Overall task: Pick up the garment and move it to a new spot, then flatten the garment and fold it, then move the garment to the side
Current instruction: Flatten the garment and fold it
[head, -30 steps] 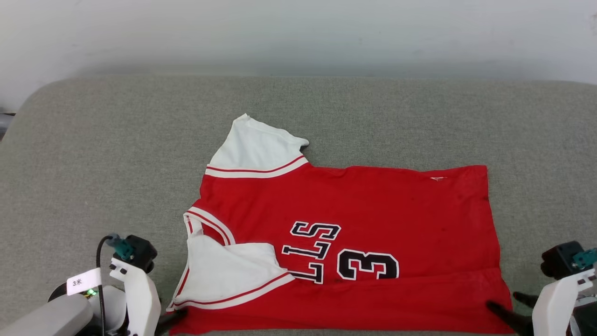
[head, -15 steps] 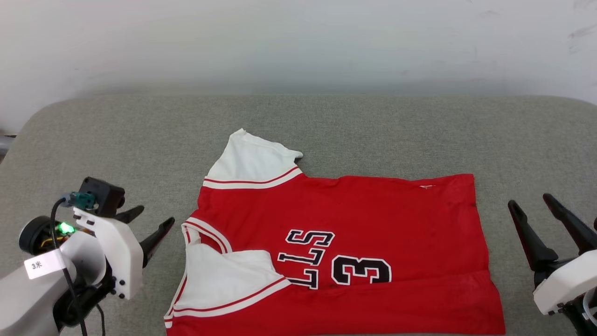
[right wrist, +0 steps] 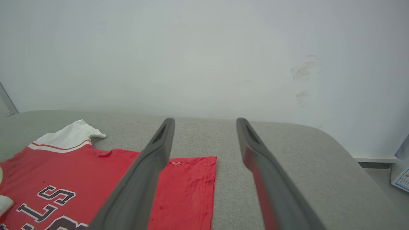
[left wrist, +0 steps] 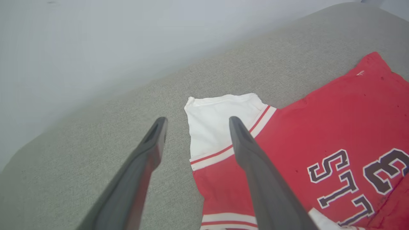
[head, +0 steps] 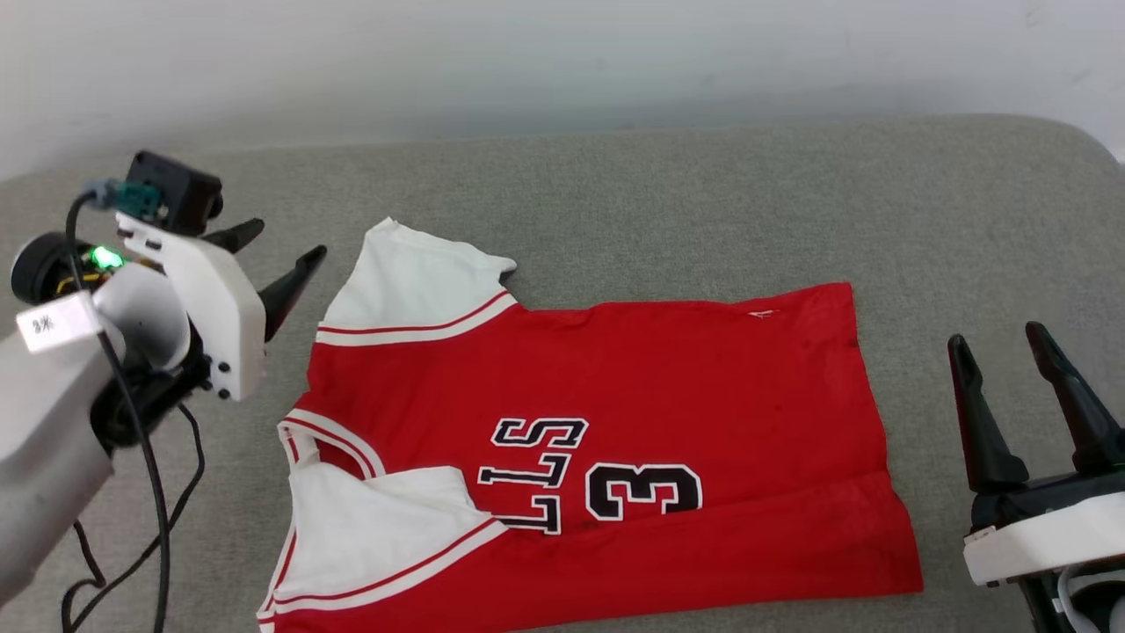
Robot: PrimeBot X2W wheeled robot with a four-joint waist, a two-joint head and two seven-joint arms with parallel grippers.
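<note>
1. The right end effector [right wrist: 205, 123] has its two dark fingers [right wrist: 150, 166] spread wide, with grey cloth and pale wall showing between them.
2. A red jersey [right wrist: 105, 179] lies flat on the grey fabric-covered tabletop [right wrist: 287, 166], its hem [right wrist: 212, 182] facing the rounded far corner [right wrist: 319, 131].
3. Its white sleeve [right wrist: 68, 135], trimmed with a red stripe, points toward the tabletop's far edge by the wall [right wrist: 191, 57].
4. Black white-outlined letters [right wrist: 54, 195] show on the jersey's chest.
5. The left finger crosses in front of the jersey's body.
6. Grey scuff marks [right wrist: 302, 72] smudge the wall above the corner.
</note>
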